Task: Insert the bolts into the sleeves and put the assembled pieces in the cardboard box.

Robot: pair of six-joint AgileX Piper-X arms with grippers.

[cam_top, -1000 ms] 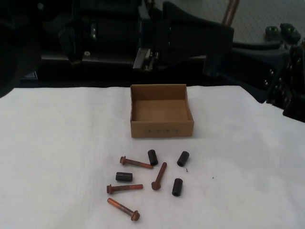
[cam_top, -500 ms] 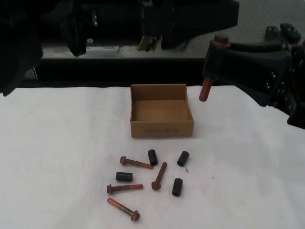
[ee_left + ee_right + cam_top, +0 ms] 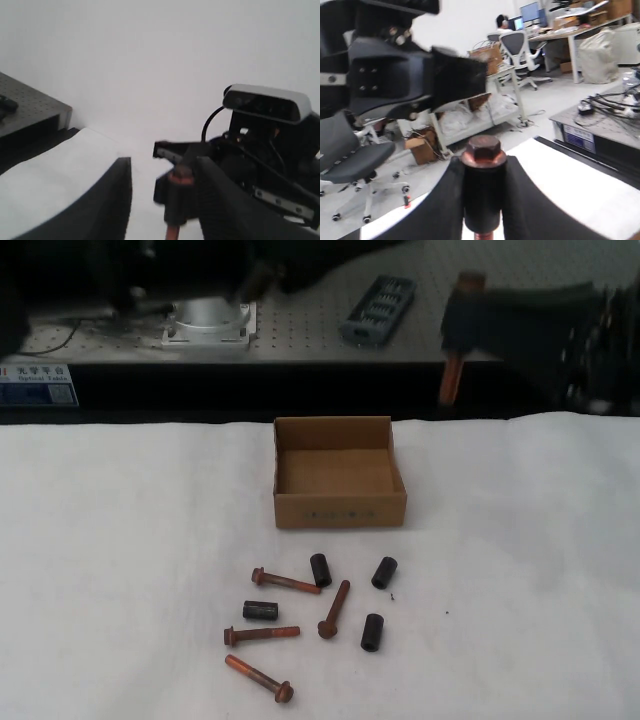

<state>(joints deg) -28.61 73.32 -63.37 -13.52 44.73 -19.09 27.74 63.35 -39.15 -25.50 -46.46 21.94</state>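
1. High view: we are seeing the cardboard box [image 3: 340,508] on the white cloth [image 3: 120,540], with four loose bolts [image 3: 285,582] and four sleeves [image 3: 384,572] lying scattered just in front of it. The right gripper [image 3: 455,345] is hanging beyond the box's far right corner, pinching a sleeved bolt [image 3: 450,388]. A grey case [image 3: 380,308] is lying on the perforated table [image 3: 300,330] behind.
2. Left wrist view: we are finding the left gripper [image 3: 164,167] spread, with the right gripper showing through its gap.
3. Right wrist view: its fingers [image 3: 445,200] are pressing the black sleeve, the copper head standing proud; an office chair [image 3: 520,47] is standing behind.

White cloth [image 3: 110,540] foreground; perforated metal table [image 3: 300,325] behind; office chairs [image 3: 350,160], desks [image 3: 565,31], white wall [image 3: 150,45] beyond.
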